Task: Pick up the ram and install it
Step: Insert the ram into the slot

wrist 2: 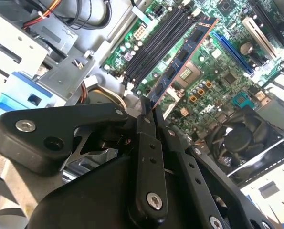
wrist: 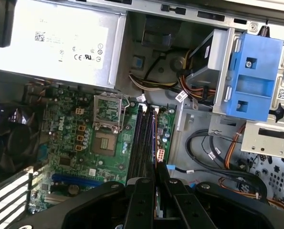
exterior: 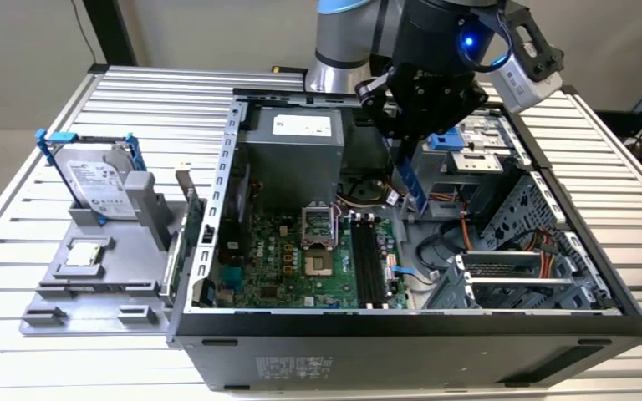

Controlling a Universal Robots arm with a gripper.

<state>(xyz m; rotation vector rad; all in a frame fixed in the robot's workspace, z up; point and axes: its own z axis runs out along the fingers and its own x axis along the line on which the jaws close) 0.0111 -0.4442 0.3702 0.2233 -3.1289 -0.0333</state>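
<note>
Pincer (wrist 2: 149, 109) pinched tight on the upper end of the long, thin, dark bluish ram stick (wrist 2: 184, 57), so the pick-up is done, but the stick hangs clear above the black memory slots (exterior: 367, 259) on the green motherboard (exterior: 282, 266), not seated yet.

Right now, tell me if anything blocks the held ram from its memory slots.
Nothing visible does. The gripper holds the ram above the open case, and the black memory slots on the motherboard lie bare; the cables sit beside them, not across.
</note>
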